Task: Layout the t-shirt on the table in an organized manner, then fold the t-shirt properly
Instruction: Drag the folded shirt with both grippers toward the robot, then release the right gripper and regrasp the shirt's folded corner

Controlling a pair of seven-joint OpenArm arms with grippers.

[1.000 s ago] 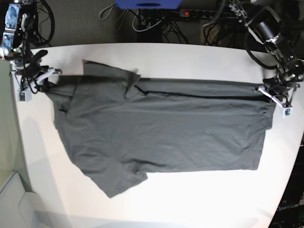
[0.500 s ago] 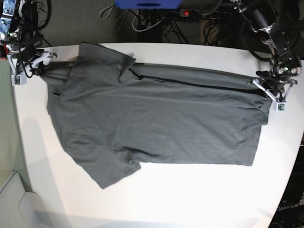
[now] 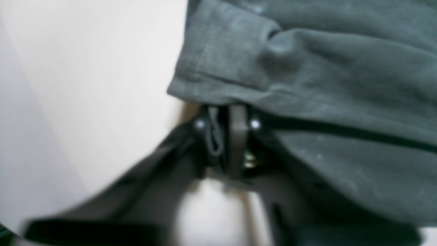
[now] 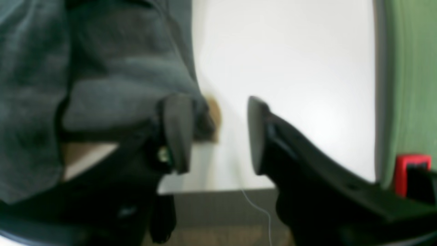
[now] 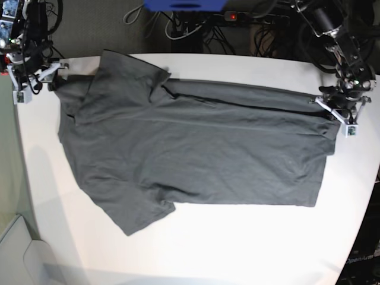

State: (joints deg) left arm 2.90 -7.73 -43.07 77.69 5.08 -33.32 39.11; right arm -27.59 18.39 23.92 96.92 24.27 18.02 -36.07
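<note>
Right gripper (image 4: 218, 133): jaws wide apart, bare table between them, nothing held. One finger (image 4: 175, 131) sits against the shirt's edge; the other finger (image 4: 257, 133) is clear of the cloth, over white tabletop. In the base view this gripper (image 5: 37, 80) is at the table's far left corner, just off the shoulder end of the shirt.

Left gripper (image 3: 225, 136): jaws nearly together, only a narrow slot between them, a thin fold of grey cloth in the slot. Blurred, so cannot tell if it is truly pinched or just lying there. The hem of the t-shirt (image 3: 307, 85) lies bunched right over the fingertips. In the base view this gripper (image 5: 335, 113) is at the table's right edge, near the far side, at the hem corner of the shirt.

T-shirt (image 5: 190, 154): dark grey, spread flat across the middle of the table (image 5: 249, 249), lengthwise left to right, hem at the right, collar and sleeves at the left. Far sleeve lies near the far edge; near sleeve points toward the near left. A long fold line runs along the far side. Light wrinkles all over.

Cables and a power strip (image 5: 249, 16) beyond the far edge.
</note>
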